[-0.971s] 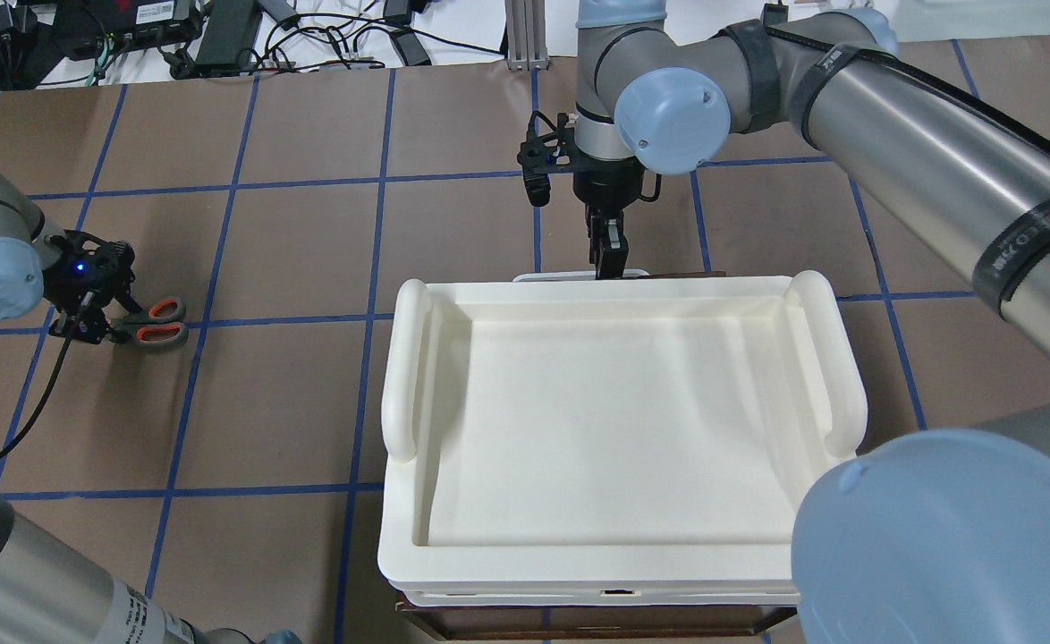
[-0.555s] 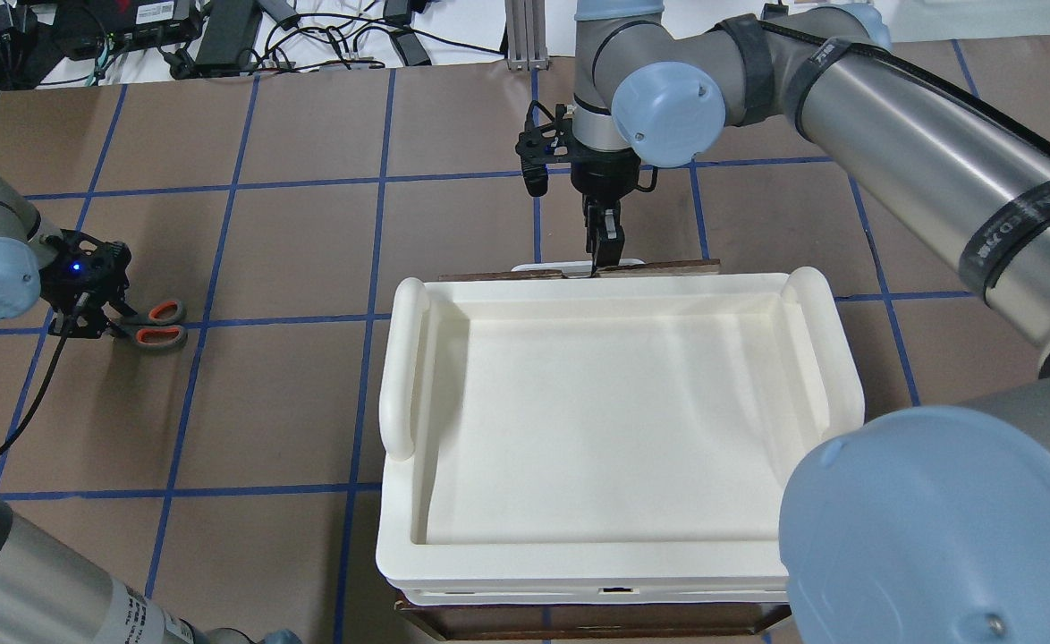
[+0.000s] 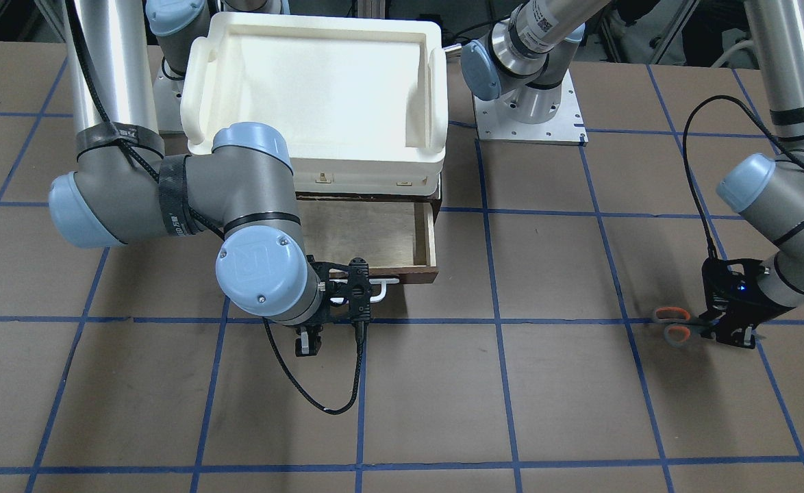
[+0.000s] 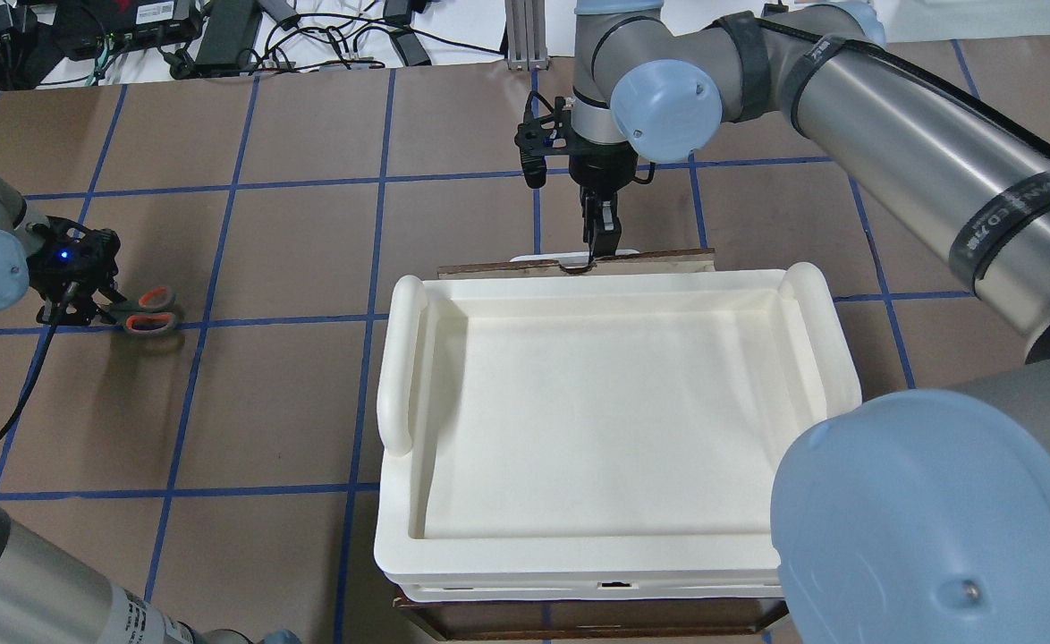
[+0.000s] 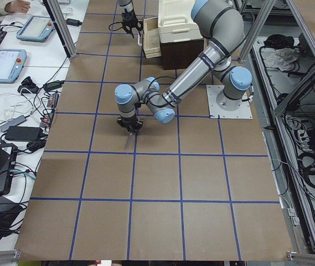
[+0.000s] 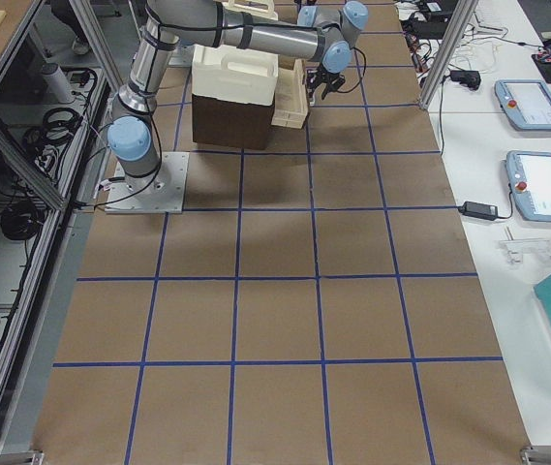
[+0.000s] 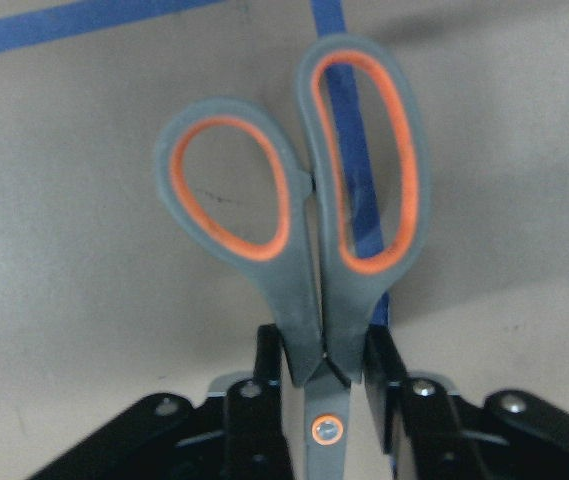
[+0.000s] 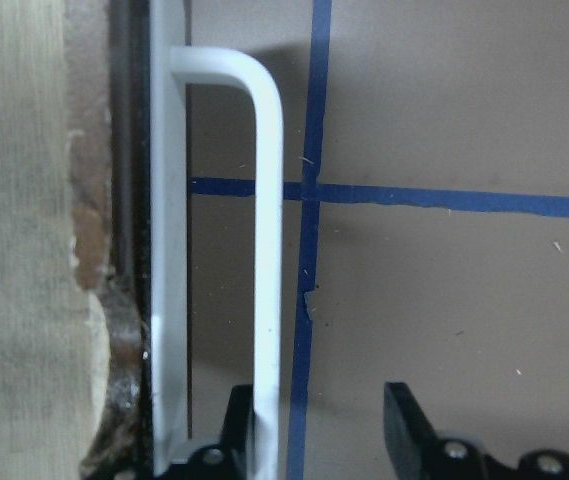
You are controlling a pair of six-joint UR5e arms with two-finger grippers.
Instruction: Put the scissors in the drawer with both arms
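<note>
The scissors (image 4: 148, 318), grey with orange-lined loops, are at the far left of the overhead view and show in the front view (image 3: 673, 324). My left gripper (image 4: 73, 309) is shut on them near the pivot. In the left wrist view its fingers (image 7: 269, 385) press both sides of the scissors (image 7: 294, 220). The drawer (image 3: 374, 233) is partly pulled out from under the white tray. My right gripper (image 4: 598, 255) is at the drawer's white handle (image 8: 267, 250). One finger (image 8: 239, 430) sits behind the bar, and the jaws stand apart.
The white plastic tray (image 4: 404, 358) sits on top of the brown cabinet and hides most of the drawer from above. Its dark front (image 4: 659, 259) shows at the tray's far edge. Cables and power bricks (image 4: 221, 31) lie beyond the table's far edge.
The right gripper moved away from the robot with the handle, and the drawer's brown front came out from under the tray. The left gripper and scissors shifted slightly left.
</note>
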